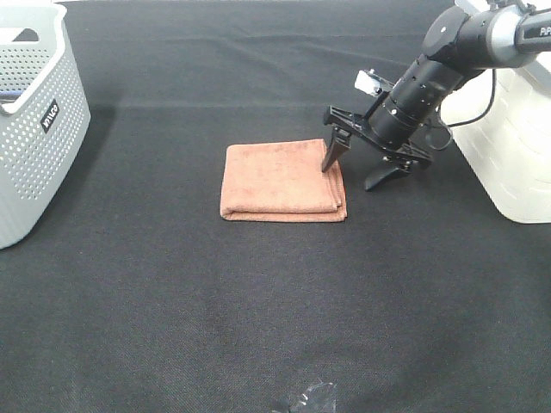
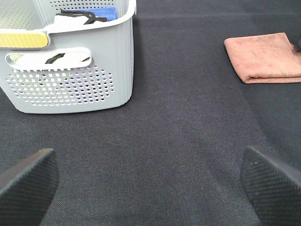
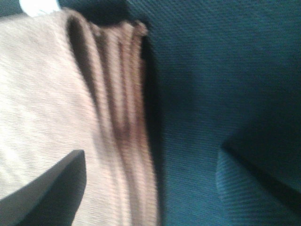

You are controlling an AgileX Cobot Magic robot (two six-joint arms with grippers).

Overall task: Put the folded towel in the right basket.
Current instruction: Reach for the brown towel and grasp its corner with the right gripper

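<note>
The folded towel (image 1: 282, 182) lies flat on the black table (image 1: 258, 327) mid-scene, apart from the right basket (image 1: 516, 185). My right gripper (image 1: 352, 175) is spread wide, straddling the towel's right edge. One finger is over the cloth and the other over bare table, so closing should pinch all the layers together. My left gripper (image 2: 150, 181) hangs wide and empty by the left basket (image 1: 34, 129), out of the way.

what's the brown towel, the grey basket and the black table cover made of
Folded brown towel: looks like soft terry or microfibre cloth, matt, with a fuzzy nap and layered folded edges. Grey perforated basket: seemingly moulded plastic, smooth, with regular holes. Black table cover: probably woven fabric, matt, fine weave visible.
</note>
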